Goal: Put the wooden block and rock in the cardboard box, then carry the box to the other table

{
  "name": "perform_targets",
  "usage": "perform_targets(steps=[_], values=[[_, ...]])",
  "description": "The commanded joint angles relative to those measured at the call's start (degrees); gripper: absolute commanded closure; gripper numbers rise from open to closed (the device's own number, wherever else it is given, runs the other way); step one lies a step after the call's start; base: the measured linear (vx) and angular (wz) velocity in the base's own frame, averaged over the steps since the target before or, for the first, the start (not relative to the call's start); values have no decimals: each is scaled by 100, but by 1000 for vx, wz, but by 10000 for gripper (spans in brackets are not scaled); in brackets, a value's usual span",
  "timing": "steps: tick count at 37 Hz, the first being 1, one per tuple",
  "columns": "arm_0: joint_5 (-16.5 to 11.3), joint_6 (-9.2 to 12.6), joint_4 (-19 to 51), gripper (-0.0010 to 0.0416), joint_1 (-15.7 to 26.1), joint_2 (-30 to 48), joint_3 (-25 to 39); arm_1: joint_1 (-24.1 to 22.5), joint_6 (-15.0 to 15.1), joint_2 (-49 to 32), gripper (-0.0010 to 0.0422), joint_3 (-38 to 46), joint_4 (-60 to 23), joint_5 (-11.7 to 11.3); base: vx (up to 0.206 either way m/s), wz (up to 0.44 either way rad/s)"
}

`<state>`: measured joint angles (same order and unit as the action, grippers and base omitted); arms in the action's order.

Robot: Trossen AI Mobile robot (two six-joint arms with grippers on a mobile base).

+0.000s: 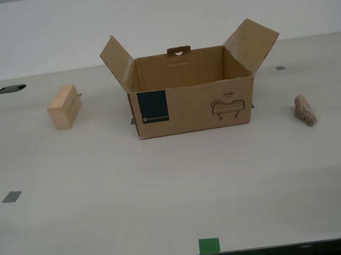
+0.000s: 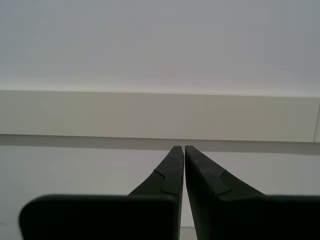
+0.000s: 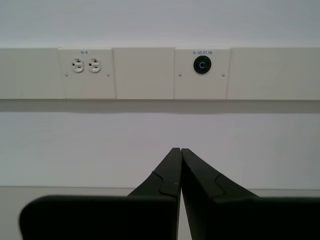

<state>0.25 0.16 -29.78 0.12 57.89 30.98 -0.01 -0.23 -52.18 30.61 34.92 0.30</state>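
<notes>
The box stands open mid-table, flaps splayed, bare surface all round. The block lies well apart toward the exterior view's left, the rock toward its right. My first gripper and my second gripper are clenched empty, both facing a wall; outlets show there.

The smooth beige table carries the open cardboard box, the wooden block, the rock and scattered grey and green tape squares; no gripper appears over it.
</notes>
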Motion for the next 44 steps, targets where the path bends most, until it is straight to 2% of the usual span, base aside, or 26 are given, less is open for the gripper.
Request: perform_targets(steps=[1, 44], values=[[-2, -2, -17, 405, -2, 0, 4, 0, 9, 2, 412, 4, 33, 17, 0, 0], [-4, -2, -17, 405, -2, 0, 4, -2, 9, 2, 412, 4, 33, 17, 0, 0]])
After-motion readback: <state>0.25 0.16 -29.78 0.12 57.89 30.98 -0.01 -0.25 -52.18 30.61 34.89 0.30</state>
